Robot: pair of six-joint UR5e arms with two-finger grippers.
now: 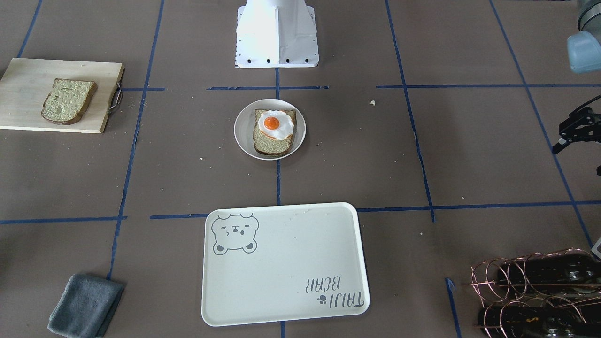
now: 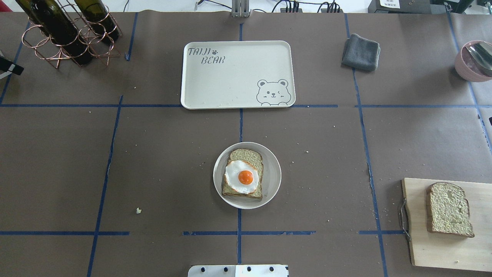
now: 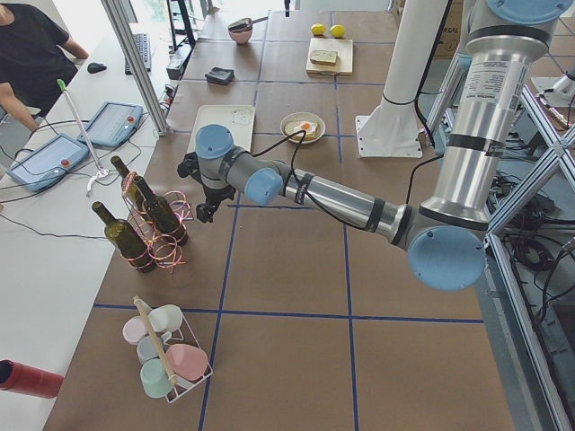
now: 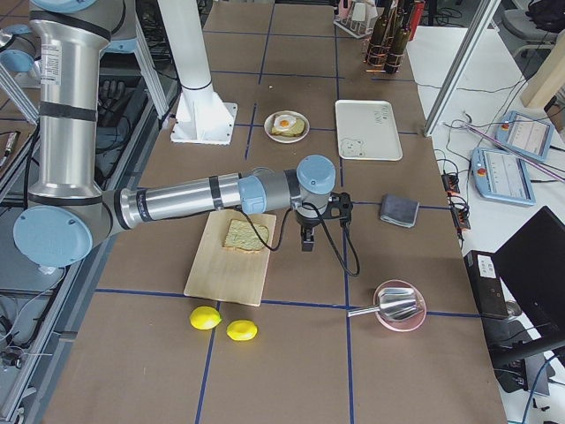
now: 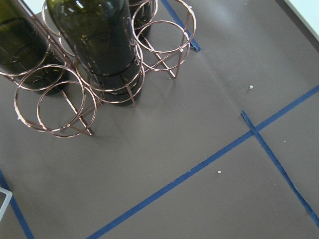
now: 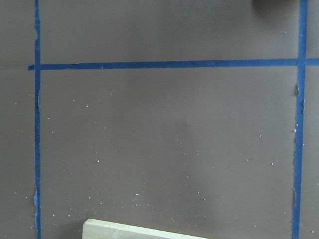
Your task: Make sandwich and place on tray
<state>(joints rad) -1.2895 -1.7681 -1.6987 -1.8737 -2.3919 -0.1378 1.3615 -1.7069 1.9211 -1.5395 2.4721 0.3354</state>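
Note:
One bread slice (image 1: 272, 144) lies on a small round white plate (image 1: 244, 136) at the table's middle, with the fried egg (image 1: 276, 124) on top. The second slice (image 1: 68, 101) lies on a wooden cutting board (image 1: 23, 84) on my right side. The cream bear tray (image 1: 281, 263) is bare, beyond the plate. My left gripper (image 1: 570, 136) hovers near the bottle rack, cut off by the frame edge; it is open. My right gripper (image 4: 307, 234) hangs over the table just beyond the board; it is open.
A copper rack with wine bottles (image 1: 535, 295) stands at the far left corner. A grey cloth (image 1: 84, 305) lies far right, with a pink bowl (image 2: 474, 59) beyond it. Two lemons (image 4: 221, 322) lie past the board. The robot base (image 1: 277, 33) is behind the plate.

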